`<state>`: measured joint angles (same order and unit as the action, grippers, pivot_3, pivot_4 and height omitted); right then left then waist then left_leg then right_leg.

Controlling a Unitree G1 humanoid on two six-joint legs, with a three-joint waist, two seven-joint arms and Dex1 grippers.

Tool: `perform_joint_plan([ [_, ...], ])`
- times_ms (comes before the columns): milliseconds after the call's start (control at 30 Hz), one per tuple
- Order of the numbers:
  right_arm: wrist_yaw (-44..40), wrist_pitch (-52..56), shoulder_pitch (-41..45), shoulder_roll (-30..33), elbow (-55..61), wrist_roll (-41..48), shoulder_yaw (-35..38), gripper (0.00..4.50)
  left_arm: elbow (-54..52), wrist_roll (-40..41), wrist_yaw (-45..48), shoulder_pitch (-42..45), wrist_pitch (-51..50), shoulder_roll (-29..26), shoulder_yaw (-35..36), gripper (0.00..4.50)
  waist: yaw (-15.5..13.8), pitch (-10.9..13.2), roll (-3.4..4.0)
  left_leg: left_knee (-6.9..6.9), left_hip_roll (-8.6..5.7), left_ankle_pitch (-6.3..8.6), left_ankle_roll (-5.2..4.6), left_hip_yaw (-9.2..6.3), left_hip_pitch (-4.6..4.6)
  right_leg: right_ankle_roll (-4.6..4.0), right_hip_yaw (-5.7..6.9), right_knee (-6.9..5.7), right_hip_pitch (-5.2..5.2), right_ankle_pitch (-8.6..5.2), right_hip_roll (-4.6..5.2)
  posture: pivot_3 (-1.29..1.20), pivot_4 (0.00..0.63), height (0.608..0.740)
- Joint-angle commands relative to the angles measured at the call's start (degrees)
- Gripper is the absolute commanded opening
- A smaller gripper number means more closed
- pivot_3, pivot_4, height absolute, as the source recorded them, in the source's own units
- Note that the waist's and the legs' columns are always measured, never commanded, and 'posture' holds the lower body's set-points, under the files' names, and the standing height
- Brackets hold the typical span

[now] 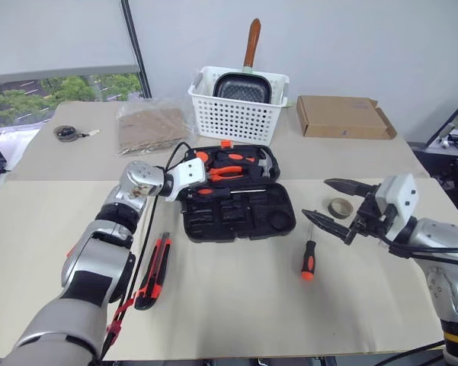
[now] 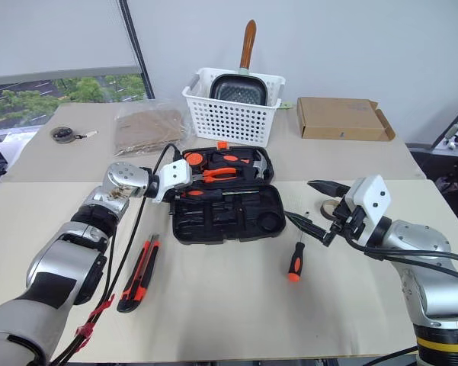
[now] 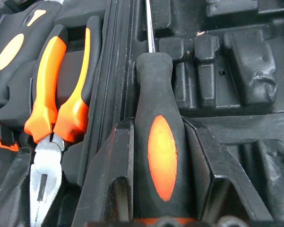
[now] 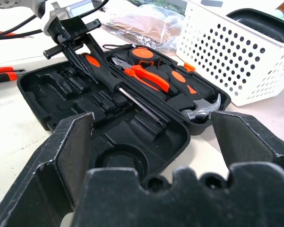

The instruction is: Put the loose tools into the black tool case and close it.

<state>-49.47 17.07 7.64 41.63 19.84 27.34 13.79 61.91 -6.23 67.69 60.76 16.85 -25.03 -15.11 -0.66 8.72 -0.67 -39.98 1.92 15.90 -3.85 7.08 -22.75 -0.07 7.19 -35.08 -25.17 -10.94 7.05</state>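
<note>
The black tool case (image 1: 282,223) lies open in the middle of the table. My left gripper (image 1: 200,183) hangs over the case's left side, shut on a screwdriver (image 3: 161,156) with a black-and-orange handle; its steel shaft (image 4: 142,105) slants over the moulded slots. Right of the case my right gripper (image 1: 316,198) hovers open and empty. A small grey tape roll (image 1: 340,207) sits just behind it. A small screwdriver (image 1: 310,258) with an orange-and-black handle lies on the table below it. An orange-and-black utility knife (image 1: 154,271) lies left of the case, beside my left arm.
Orange-handled pliers (image 3: 54,101) and a hammer (image 4: 203,109) sit in the case's far half. Behind it stand a white slotted basket (image 1: 236,118) with a pan, a cardboard box (image 1: 343,116) and a plastic bag (image 1: 148,126). A round tape measure (image 1: 65,133) lies far left.
</note>
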Motion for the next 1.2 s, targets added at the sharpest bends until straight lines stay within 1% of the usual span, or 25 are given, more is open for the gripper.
perform_joint_plan([
  [33,0.2,-0.7,0.7,0.5,0.9,0.3,1.2,4.50,0.6,-1.3,-0.1,1.3,0.7,-0.8,0.3,0.98,0.0,0.0,0.00,-0.01,0.00,0.00,0.00,0.00,0.00,0.00,0.00,-0.01,0.00,0.00,0.00,0.00,0.150,0.700],
  [167,-0.1,-1.0,1.1,0.4,0.5,0.3,0.6,4.50,0.5,-1.6,1.2,0.8,0.9,-1.4,0.2,0.98,0.0,0.0,0.00,-0.06,0.00,0.00,0.00,-0.02,0.00,0.00,0.00,-0.06,0.00,0.00,0.00,0.00,0.150,0.700],
  [233,-0.4,-1.1,1.2,0.4,0.3,0.3,0.5,4.50,0.4,-1.6,1.0,0.6,0.9,-1.4,0.4,1.98,0.0,0.0,0.00,-0.08,0.01,0.00,-0.01,-0.02,0.00,0.00,0.00,-0.07,0.01,0.00,0.00,0.00,0.150,0.700],
  [267,-0.7,-1.2,1.3,0.4,0.1,0.3,0.5,4.50,0.3,-1.6,1.0,0.5,1.0,-1.5,0.4,2.28,0.0,0.0,0.00,-0.08,0.00,0.00,-0.01,-0.01,0.02,0.00,-0.01,-0.07,0.01,0.00,0.00,0.00,0.150,0.700],
  [333,-0.9,-1.2,1.4,0.4,-0.1,0.3,0.3,4.50,0.2,-1.8,0.1,0.4,1.5,-1.5,0.8,3.02,0.0,0.0,0.00,-0.09,0.01,-0.01,-0.01,-0.03,0.01,0.00,0.00,-0.09,0.01,0.01,0.00,0.00,0.150,0.700],
  [400,-1.1,-1.2,1.5,0.4,-0.1,0.4,0.3,4.50,0.4,-2.3,-3.4,0.9,2.7,-1.5,1.4,3.69,-0.1,0.0,0.00,-0.11,0.00,-0.01,-0.02,-0.03,0.02,0.00,0.00,-0.14,0.01,0.01,0.00,0.00,0.150,0.700],
  [433,-1.1,-1.3,1.4,0.4,-0.2,0.4,0.2,4.50,0.2,-2.4,-4.2,1.1,3.4,-1.7,1.6,4.15,-0.1,0.0,0.00,-0.12,0.01,-0.03,-0.04,-0.06,0.01,0.00,0.01,-0.14,0.02,0.01,0.00,0.00,0.150,0.700],
  [467,-1.2,-1.3,1.4,0.4,-0.2,0.4,0.2,4.50,-0.1,-2.2,-4.6,1.2,4.0,-1.8,1.9,4.44,-0.1,0.0,0.00,-0.15,0.01,-0.04,-0.04,-0.07,0.03,0.00,0.00,-0.16,0.04,0.01,0.00,0.00,0.150,0.700],
  [533,-1.3,-1.4,1.2,0.4,-0.3,0.3,0.1,4.50,-2.0,-0.6,-3.9,1.3,4.0,-1.9,3.2,4.44,0.0,0.0,0.00,-0.18,0.01,-0.04,-0.06,-0.08,0.01,0.01,-0.01,-0.17,0.04,0.03,0.00,0.00,0.150,0.700],
  [633,-1.4,-1.3,0.9,0.3,0.0,0.4,0.2,4.50,-7.3,3.6,-0.2,1.0,1.3,-1.8,5.8,4.44,-0.1,0.0,0.00,-0.19,0.01,-0.04,-0.06,-0.08,-0.03,0.01,0.00,-0.16,0.01,0.04,0.00,0.00,0.150,0.700],
  [700,-1.4,-1.3,0.8,0.4,0.1,0.5,0.3,4.50,-12.0,7.0,1.7,0.4,-3.1,-1.6,7.7,4.44,-0.1,0.0,0.00,-0.21,0.01,-0.06,-0.03,-0.09,-0.07,0.00,0.03,-0.14,0.00,0.05,0.00,0.00,0.150,0.700],
  [767,-1.5,-1.3,0.6,0.4,0.0,0.5,0.3,4.50,-16.5,9.5,0.9,-0.4,-8.5,-0.9,9.5,4.44,0.0,0.0,0.01,-0.23,0.01,-0.20,0.21,-0.07,-0.08,0.00,0.00,-0.13,0.02,0.05,0.01,0.00,0.150,0.700],
  [833,-1.7,-1.4,0.5,0.3,-0.1,0.4,0.1,4.50,-19.4,10.0,-2.6,-1.2,-12.1,0.2,10.5,3.93,0.0,0.0,0.01,-0.25,-0.01,-0.21,0.23,-0.04,-0.08,0.01,-0.02,-0.12,0.03,0.05,0.01,0.00,0.150,0.700],
  [867,-1.7,-1.3,0.7,0.2,-0.2,0.4,-0.1,4.50,-20.4,9.6,-5.0,-1.9,-13.3,1.0,10.6,3.79,-0.1,0.0,0.01,-0.26,-0.02,-0.21,0.23,-0.04,-0.07,0.02,-0.03,-0.11,0.04,0.05,0.01,0.00,0.150,0.700],
  [900,-1.7,-1.3,0.8,0.1,-0.2,0.4,-0.2,4.50,-21.5,9.2,-6.7,-2.8,-14.4,1.6,10.4,3.48,-0.1,0.0,0.01,-0.27,-0.03,-0.21,0.22,-0.04,-0.07,0.03,-0.03,-0.12,0.06,0.06,0.02,0.00,0.150,0.700],
  [933,-1.7,-1.3,0.9,0.1,-0.4,0.3,-0.3,4.50,-22.7,8.4,-9.0,-3.8,-15.4,2.6,10.0,2.96,-0.1,0.0,0.01,-0.28,-0.03,-0.21,0.22,-0.05,-0.04,0.04,-0.04,-0.12,0.10,0.06,0.02,0.00,0.150,0.700],
  [967,-1.7,-1.3,1.0,0.0,-0.4,0.3,-0.5,4.50,-23.9,7.8,-11.1,-4.8,-16.7,3.4,9.7,2.73,0.0,0.0,0.01,-0.28,-0.03,-0.20,0.21,-0.04,0.00,0.06,-0.05,-0.11,0.13,0.07,0.02,0.00,0.150,0.700],
  [1000,-1.7,-1.3,1.0,0.0,-0.4,0.3,-0.5,4.50,-25.1,7.5,-12.8,-5.7,-18.2,4.1,9.5,2.22,0.0,0.0,0.01,-0.28,-0.04,-0.20,0.21,-0.04,0.04,0.06,-0.06,-0.12,0.15,0.07,0.02,0.00,0.150,0.700],
  [1067,-1.7,-1.3,0.8,0.1,-0.3,0.4,-0.4,4.50,-27.5,6.3,-17.8,-8.0,-21.3,6.3,8.8,1.61,-0.1,0.0,0.01,-0.28,-0.04,-0.19,0.19,-0.05,0.05,0.08,-0.08,-0.14,0.15,0.08,0.02,0.00,0.150,0.700],
  [1133,-1.6,-1.2,0.4,0.1,-0.1,0.5,-0.2,4.50,-29.1,5.2,-21.1,-10.1,-23.6,7.7,8.2,0.83,-0.1,0.0,0.01,-0.29,-0.04,-0.20,0.18,-0.07,0.04,0.09,-0.07,-0.17,0.15,0.09,0.02,0.00,0.150,0.700],
  [1167,-1.6,-1.2,0.2,0.1,0.1,0.5,-0.1,4.50,-29.8,5.0,-22.2,-10.9,-24.6,8.3,8.1,0.35,-0.1,0.0,0.00,-0.30,-0.03,-0.20,0.18,-0.08,0.04,0.09,-0.07,-0.19,0.15,0.09,0.01,0.00,0.150,0.700],
  [1200,-1.6,-1.3,-0.1,0.1,0.2,0.5,0.0,4.50,-30.2,5.2,-22.9,-11.9,-25.8,9.0,7.9,0.07,-0.1,0.0,0.01,-0.30,-0.03,-0.20,0.17,-0.08,0.04,0.09,-0.06,-0.19,0.15,0.09,0.01,0.00,0.150,0.700],
])
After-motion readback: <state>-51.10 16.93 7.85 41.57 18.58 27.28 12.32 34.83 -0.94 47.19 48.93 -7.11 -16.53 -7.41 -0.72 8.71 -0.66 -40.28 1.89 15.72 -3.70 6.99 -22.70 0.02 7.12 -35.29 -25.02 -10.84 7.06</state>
